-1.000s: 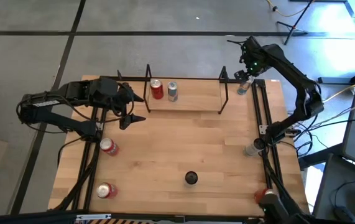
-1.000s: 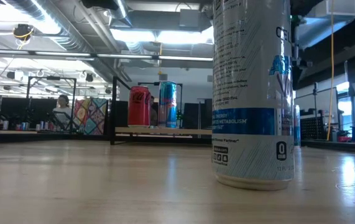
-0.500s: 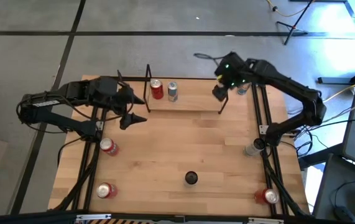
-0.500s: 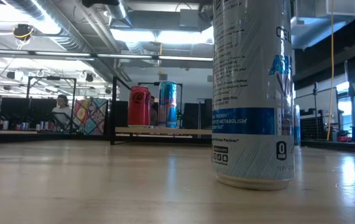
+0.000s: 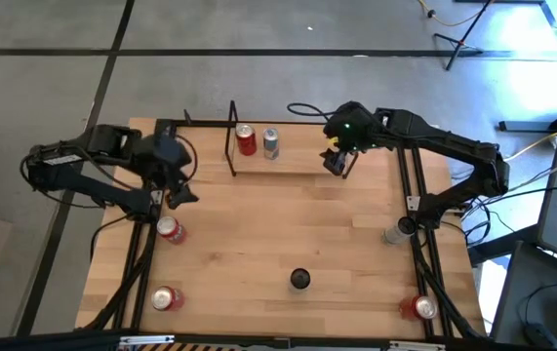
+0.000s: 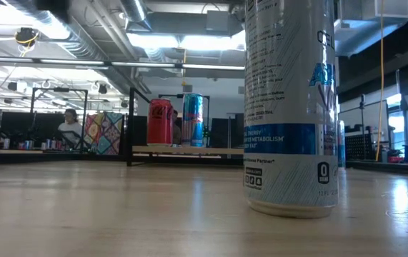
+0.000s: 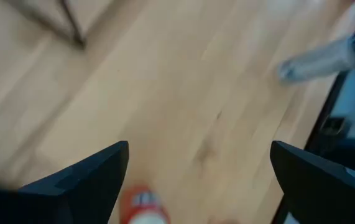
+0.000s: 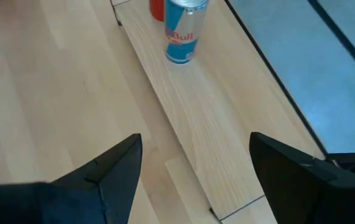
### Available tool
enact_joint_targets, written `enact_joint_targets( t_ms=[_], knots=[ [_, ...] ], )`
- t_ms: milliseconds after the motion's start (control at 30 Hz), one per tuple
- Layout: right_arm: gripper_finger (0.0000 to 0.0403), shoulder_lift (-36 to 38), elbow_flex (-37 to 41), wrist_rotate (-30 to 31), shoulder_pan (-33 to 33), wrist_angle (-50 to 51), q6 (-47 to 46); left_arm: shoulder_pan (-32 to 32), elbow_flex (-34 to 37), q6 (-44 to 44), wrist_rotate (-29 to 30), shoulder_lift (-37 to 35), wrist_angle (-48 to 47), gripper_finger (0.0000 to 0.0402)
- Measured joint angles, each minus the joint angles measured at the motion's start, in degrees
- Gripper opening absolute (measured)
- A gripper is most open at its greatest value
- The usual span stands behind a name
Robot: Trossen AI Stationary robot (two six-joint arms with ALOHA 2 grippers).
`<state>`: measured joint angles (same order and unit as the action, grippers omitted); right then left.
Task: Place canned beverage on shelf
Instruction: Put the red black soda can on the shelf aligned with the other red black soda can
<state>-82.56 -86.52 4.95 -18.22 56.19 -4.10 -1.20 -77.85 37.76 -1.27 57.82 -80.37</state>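
Red [image 5: 246,141] and blue-silver [image 5: 271,143] cans are standing on the shelf [image 5: 298,160]; right gripper [image 5: 336,161] is hovering there, jaws spread, empty. Left gripper [image 5: 177,191], jaws spread, is hovering near another red can [image 5: 170,230] on the desk [image 5: 278,234].

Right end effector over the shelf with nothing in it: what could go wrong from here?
The right end effector, open, hangs close to the shelf end frame and could snag its rods. The left end effector, open above a red can by the table's edge, could tip it over on a misaligned descent.
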Motion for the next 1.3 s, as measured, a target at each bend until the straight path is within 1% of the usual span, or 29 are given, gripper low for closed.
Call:
enact_joint_targets(
  t_ms=[167, 333, 433, 500, 600, 700, 767, 867, 967, 1033, 1167, 1300],
  knots=[
    [0.0285, 0.0, 0.0, -0.06, -0.13, -0.09, -0.56, 3.6, 1.51, 7.84, -0.07, 0.25, -6.36, 0.0379],
    [0.0285, 0.0, 0.0, -0.33, -0.13, -1.04, -0.71, 8.51, 3.4, 12.91, -0.64, 0.25, -6.23, 0.0379],
    [0.0285, 0.0, 0.0, -0.5, -0.13, -0.84, -0.78, 12.99, 4.86, 15.17, -4.25, 0.38, -4.27, 0.0379],
    [0.0285, 0.0, 0.0, -0.5, -0.13, -0.77, -0.78, 17.1, 5.87, 17.44, -6.34, 0.38, -2.21, 0.0379],
    [0.0285, 0.0, 0.0, -0.5, -0.13, -0.77, -0.78, 23.28, 6.79, 20.47, -6.83, 0.74, 2.19, 0.0379],
    [0.0285, 0.0, 0.0, -0.57, -0.13, -0.74, -0.57, 28.79, 6.87, 22.56, -6.09, 2.74, 5.98, 0.0379],
    [0.0285, 0.0, 0.0, -2.55, -0.1, -0.73, -0.29, 31.5, 6.87, 23.86, -5.4, 4.52, 7.94, 0.0379],
    [0.0285, 0.25, 0.0, -9.4, 1.39, -0.27, 0.33, 33.23, 6.87, 24.87, -5.11, 7.97, 11.43, 0.0379],
    [0.0285, 1.82, 0.0, -15.1, 5.86, 3.08, 1.43, 33.6, 6.87, 25.12, -4.07, 10.81, 14.27, 0.0379],
    [0.0285, 3.68, 0.0, -16.86, 10.22, 6.35, 0.83, 33.62, 6.87, 25.29, -3.26, 11.93, 16.18, 0.0379],
    [0.0285, 7.53, 0.0, -17.42, 21.42, 12.41, -5.48, 32.97, 6.87, 26.82, 0.57, 13.32, 20.91, 0.0379],
    [0.0285, 10.72, -0.02, -16.17, 34.6, 15.26, -15.65, 32.32, 6.87, 27.74, 5.49, 13.87, 25.95, 0.0379]
  ],
)
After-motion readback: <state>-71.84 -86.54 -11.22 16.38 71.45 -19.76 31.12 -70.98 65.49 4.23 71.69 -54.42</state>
